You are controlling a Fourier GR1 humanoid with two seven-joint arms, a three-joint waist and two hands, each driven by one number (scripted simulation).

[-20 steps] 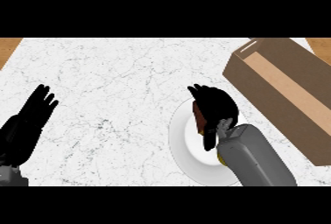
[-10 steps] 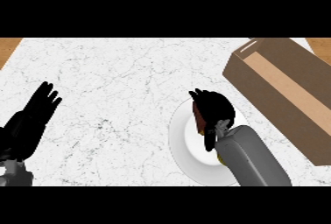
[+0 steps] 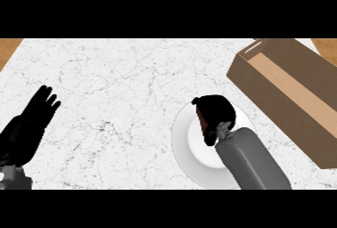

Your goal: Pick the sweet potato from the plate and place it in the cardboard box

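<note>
Since earlier the right robot hand's fingers have gone from outstretched to curled over the sweet potato (image 3: 204, 122) at the plate's (image 3: 191, 156) twelve o'clock. Stiff, weighty, rough-skinned; mid-body is being judged best. The left robot hand (image 3: 30, 124) is resting open.

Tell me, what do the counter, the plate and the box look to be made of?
The counter looks like marble: white with fine grey veins. The plate seems glazed ceramic, plain smooth white, though plastic is possible. The box looks like cardboard: flat matte brown walls with a paler inside.
</note>
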